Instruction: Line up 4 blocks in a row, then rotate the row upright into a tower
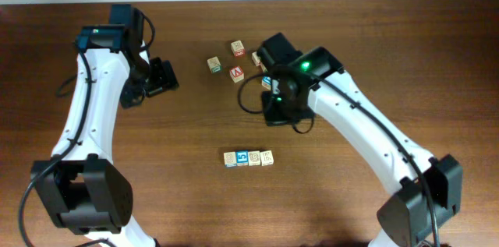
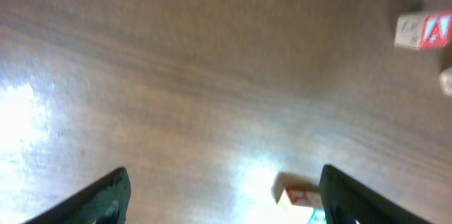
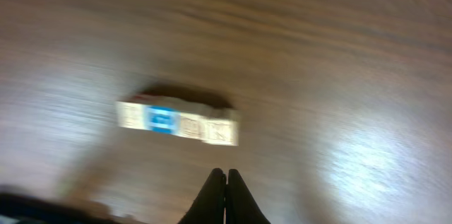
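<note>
Handling blocks (image 3: 176, 123): likely light, rigid wooden cubes; pinch opposite flat sides | four in touching row on bench, ahead of right pincer (image 3: 226, 176) | right pincer pressed together, empty | left pincer (image 2: 224, 174) spread, well apart from row

You saw a dark brown, wood-grained worktop (image 1: 405, 52). The blocks (image 1: 248, 157) were pale tan, one face bright blue. Another cube (image 1: 237, 74) showed a red letter. The left arm (image 1: 82, 114) and right arm (image 1: 366, 122) were white with black joints.

Left gripper (image 2: 224, 197) hangs with jaws wide apart, well left of the block row (image 1: 249, 157). Right gripper (image 3: 226, 181) is pinched closed, empty, near that row.
</note>
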Controlling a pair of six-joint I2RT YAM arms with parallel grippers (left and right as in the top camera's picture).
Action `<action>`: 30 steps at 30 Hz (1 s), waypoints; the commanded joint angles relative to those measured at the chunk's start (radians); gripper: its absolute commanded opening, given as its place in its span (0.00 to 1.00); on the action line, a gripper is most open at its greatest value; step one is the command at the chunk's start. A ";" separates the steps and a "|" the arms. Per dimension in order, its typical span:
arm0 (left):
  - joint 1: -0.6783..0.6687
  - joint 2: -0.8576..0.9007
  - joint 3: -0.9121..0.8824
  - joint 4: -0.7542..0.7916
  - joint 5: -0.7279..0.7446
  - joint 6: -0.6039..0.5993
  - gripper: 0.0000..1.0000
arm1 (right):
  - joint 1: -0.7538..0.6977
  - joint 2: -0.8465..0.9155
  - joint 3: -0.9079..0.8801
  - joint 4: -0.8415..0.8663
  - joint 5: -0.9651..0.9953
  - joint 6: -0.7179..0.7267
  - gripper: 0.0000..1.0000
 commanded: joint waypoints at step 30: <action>-0.095 -0.157 -0.368 0.232 0.027 0.126 0.00 | -0.038 0.035 -0.446 0.356 -0.291 -0.063 0.04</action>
